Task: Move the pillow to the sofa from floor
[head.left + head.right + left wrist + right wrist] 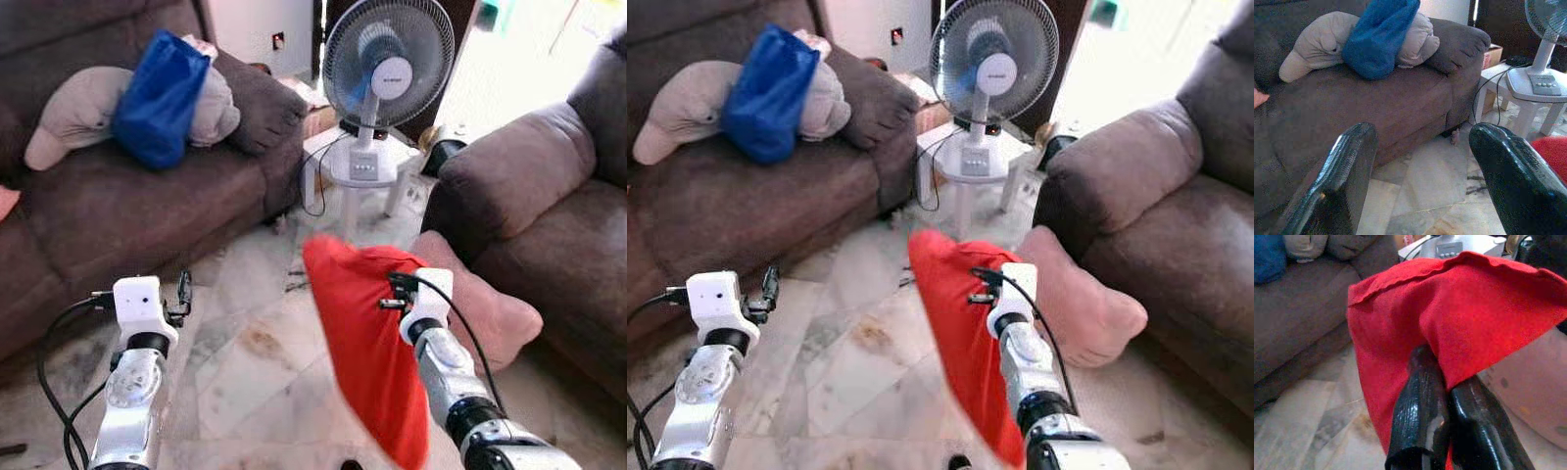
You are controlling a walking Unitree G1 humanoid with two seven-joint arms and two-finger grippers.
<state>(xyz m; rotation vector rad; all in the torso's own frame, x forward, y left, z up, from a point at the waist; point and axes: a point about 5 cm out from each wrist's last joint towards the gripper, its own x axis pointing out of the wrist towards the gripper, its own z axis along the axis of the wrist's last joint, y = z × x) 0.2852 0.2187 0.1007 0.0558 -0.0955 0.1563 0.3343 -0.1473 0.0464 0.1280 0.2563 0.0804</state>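
My right gripper [1442, 396] is clamped on a fold of the red pillow [367, 343], which hangs clear of the floor [245, 362] in front of me, between the two sofas. It droops in a long sag below the pinch, so I judge it soft, light and floppy (likely to swing). Grip sits near its upper edge; a deeper bite into the bulk would probably hold safer than thin cover cloth. Left gripper [1420, 161] is spread wide and empty, aimed at the left sofa [127, 206], whose seat carries a blue pillow [162, 98] and grey cushion [73, 113]. A pink pillow [490, 308] lies at the foot of the right sofa [549, 215].
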